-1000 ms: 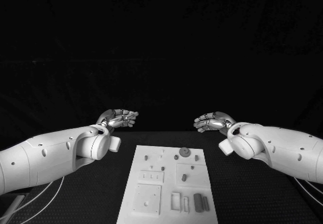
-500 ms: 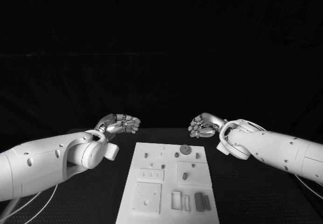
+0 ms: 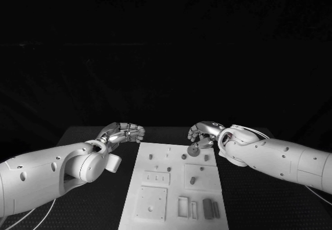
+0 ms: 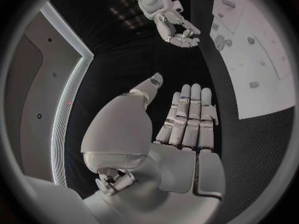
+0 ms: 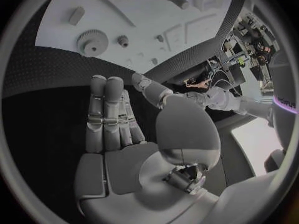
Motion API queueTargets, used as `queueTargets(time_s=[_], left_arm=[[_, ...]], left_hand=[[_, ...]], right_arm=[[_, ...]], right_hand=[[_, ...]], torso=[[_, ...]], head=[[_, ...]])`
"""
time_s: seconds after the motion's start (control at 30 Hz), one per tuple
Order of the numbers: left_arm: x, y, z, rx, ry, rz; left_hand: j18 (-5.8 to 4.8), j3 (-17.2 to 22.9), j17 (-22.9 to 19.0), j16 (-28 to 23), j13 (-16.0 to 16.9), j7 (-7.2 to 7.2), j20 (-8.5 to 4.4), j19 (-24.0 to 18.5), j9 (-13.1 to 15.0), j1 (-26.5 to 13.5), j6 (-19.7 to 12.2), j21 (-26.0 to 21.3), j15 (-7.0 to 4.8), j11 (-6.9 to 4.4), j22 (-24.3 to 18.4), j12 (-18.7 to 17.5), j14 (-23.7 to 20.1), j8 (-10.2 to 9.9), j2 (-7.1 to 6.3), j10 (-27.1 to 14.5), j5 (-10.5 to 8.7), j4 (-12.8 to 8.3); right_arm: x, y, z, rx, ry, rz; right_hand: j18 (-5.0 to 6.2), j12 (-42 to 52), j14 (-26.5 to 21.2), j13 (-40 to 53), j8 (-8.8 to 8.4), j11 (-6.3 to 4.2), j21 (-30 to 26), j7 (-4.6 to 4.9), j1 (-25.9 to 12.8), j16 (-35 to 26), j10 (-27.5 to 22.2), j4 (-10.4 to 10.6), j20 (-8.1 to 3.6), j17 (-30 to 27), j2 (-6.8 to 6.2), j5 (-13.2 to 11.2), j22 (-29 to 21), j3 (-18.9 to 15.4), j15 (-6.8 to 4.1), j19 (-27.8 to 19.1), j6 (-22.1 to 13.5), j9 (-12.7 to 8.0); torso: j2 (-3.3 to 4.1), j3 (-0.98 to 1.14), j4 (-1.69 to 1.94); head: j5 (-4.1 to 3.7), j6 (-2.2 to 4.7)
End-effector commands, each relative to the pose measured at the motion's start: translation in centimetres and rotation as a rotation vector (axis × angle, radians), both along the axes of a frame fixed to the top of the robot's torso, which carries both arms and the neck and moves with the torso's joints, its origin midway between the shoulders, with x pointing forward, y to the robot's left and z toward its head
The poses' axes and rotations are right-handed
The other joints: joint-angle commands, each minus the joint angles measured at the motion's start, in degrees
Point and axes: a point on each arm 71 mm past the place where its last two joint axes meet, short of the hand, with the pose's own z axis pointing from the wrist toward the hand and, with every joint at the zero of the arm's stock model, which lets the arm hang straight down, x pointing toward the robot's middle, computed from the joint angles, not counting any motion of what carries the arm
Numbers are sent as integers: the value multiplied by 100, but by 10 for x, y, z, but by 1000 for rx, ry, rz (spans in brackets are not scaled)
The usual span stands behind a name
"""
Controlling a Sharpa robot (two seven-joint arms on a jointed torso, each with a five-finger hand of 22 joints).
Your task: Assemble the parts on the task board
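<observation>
The white task board (image 3: 173, 188) lies lengthwise in the middle of the black table. A round gear (image 3: 193, 150) stands at the board's far end, with small pegs (image 3: 184, 156) beside it. Two dark bars (image 3: 208, 209) lie near the front right corner. My right hand (image 3: 203, 133) hovers just above and behind the gear, holding nothing. In the right wrist view this hand (image 5: 115, 129) has its fingers curled near the gear (image 5: 92, 42). My left hand (image 3: 124, 132) hangs off the board's far left corner, and its fingers (image 4: 187, 117) are loosely curled and empty.
Raised white blocks (image 3: 156, 178) and a square plate (image 3: 151, 203) sit on the board's left half. Slotted frames (image 3: 181, 206) lie near the front edge. Bare black table (image 3: 256, 191) runs along both long sides of the board.
The right hand has come down and moved left to the gear at the board's far end. The left hand has sunk closer to the table. The camera has tilted a little.
</observation>
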Motion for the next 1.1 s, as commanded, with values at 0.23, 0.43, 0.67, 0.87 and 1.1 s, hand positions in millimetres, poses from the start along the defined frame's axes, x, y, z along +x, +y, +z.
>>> queueTargets(time_s=[0.23, 0.43, 0.67, 0.87, 1.1], left_arm=[[-3, -4, 2, -9, -6, -24], [-3, -4, 1, -9, -2, -26], [-4, -5, 1, -10, 0, -30], [-5, -6, 1, -10, 2, -34], [-3, -5, 1, -9, 4, -32]], left_hand=[[11, 17, -13, -46, -23, -6, -10, 35, -21, -101, 44, -35, 7, 4, 49, -57, 38, -39, -26, 36, -34, -79], [11, 28, -17, -65, -33, -7, -7, 33, -32, -132, 44, -44, 11, 5, 49, -78, 34, -53, -26, 29, -36, -108], [11, 41, -21, -83, -41, -7, -3, 31, -42, -166, 46, -52, 15, 6, 51, -97, 31, -66, -23, 25, -42, -137], [11, 51, -22, -91, -44, -7, -2, 31, -47, -188, 50, -56, 16, 7, 52, -107, 33, -73, -22, 26, -45, -155], [11, 59, -22, -99, -46, -7, 0, 31, -52, -210, 54, -59, 18, 7, 54, -116, 34, -78, -21, 28, -47, -169]], right_arm=[[-7, 8, -12, -117, -45, 54], [-9, 14, -17, -142, -50, 73], [-11, 20, -21, -169, -55, 89], [-10, 22, -23, -201, -84, 88], [-9, 16, -20, -237, -155, 63]], right_hand=[[173, -100, -53, -47, -86, 6, 522, -26, -48, 704, 36, 49, -83, 373, -68, 28, 173, 7, 20, 187, 13, -28], [173, -100, -69, -59, -97, 1, 736, -32, -68, 911, 62, 74, -97, 423, -80, 31, 172, 26, 16, 200, 45, -29], [173, -99, -85, -64, -99, 0, 808, -54, -78, 973, 70, 87, -103, 425, -89, 7, 169, 34, 16, 184, 57, -27], [173, -101, -94, -67, -101, 1, 841, -60, -87, 1000, 69, 102, -103, 422, -104, -11, 166, 42, 17, 173, 62, -27], [173, -101, -118, -75, -105, 2, 917, -70, -48, 1056, 77, 174, -97, 394, -216, -34, 157, 159, 19, 140, 79, -23]], torso=[[226, -41, 104], [305, -83, 216], [361, -79, 230], [417, -80, 232], [487, -98, 229]], head=[[-68, 14], [-165, 47], [-161, 52], [-165, 56], [-176, 74]])
